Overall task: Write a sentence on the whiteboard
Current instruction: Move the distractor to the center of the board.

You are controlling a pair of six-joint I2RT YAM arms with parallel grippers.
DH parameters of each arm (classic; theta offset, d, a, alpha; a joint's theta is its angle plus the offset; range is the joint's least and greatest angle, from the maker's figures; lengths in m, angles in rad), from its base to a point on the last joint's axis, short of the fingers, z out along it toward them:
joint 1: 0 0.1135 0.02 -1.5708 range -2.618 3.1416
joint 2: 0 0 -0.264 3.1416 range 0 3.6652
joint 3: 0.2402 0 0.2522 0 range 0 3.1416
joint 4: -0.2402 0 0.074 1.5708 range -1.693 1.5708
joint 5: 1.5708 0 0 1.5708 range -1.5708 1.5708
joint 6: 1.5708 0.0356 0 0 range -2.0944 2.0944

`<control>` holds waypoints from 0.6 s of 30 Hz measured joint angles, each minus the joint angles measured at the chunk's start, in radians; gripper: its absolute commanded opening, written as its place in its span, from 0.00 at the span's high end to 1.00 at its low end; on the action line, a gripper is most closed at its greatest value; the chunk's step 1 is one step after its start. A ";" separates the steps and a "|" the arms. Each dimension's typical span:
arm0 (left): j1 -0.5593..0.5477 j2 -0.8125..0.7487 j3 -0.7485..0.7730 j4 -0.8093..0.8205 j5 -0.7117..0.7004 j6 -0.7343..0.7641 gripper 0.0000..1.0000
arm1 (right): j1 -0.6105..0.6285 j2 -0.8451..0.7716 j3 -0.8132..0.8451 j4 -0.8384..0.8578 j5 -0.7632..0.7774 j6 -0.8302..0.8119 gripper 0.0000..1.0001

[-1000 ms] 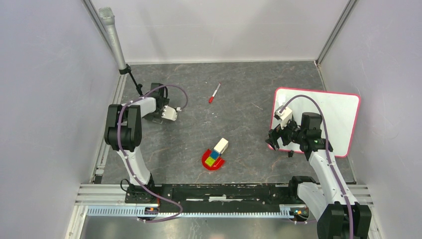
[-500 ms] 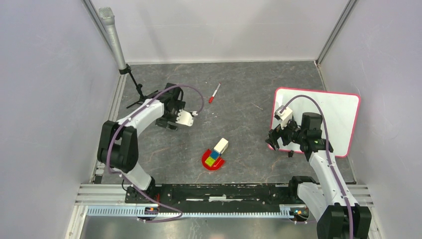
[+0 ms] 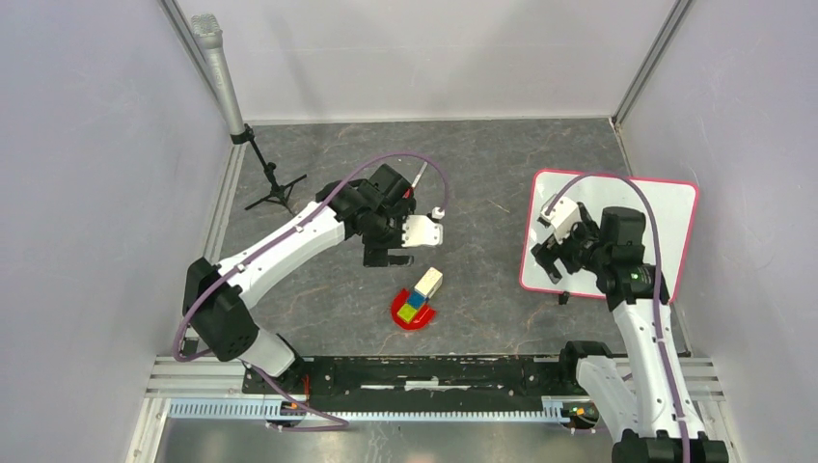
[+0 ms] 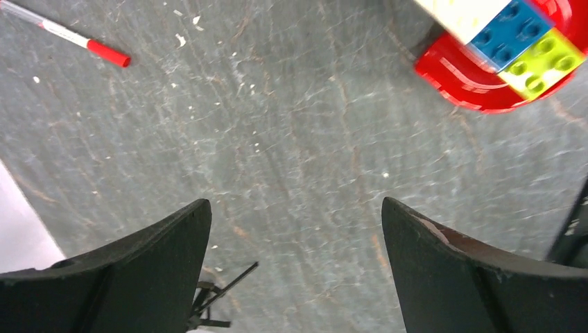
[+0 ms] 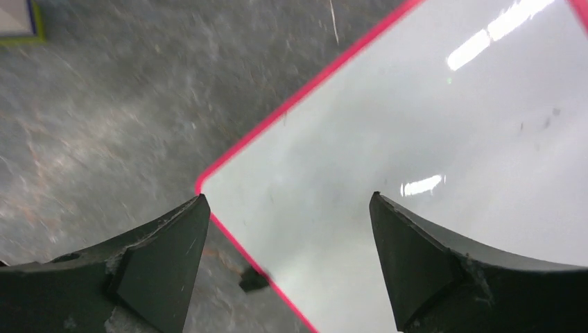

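Lying in the upper left corner of the left wrist view: thin white marker pen [image 4: 66, 35] with red cap, long axis slanting down to the right, well apart from the spread, empty left gripper [image 4: 295, 208], judged the nearer arm. Resting at right of the top view: glossy white, red-bordered whiteboard [image 3: 666, 207], with the spread, empty right gripper [image 3: 547, 262] hovering over its lower left corner.

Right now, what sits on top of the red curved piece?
A cream block, a blue block and a lime block; the red piece beneath them is partly covered.
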 measured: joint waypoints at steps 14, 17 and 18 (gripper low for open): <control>-0.124 -0.005 0.000 0.007 0.077 -0.289 0.01 | 0.000 -0.034 -0.041 -0.333 0.420 -0.394 0.50; -0.124 -0.010 0.000 0.018 0.090 -0.326 0.01 | 0.000 -0.006 -0.104 -0.331 0.450 -0.419 0.52; -0.124 -0.012 0.000 0.022 0.095 -0.339 0.01 | 0.000 -0.004 -0.127 -0.328 0.458 -0.426 0.52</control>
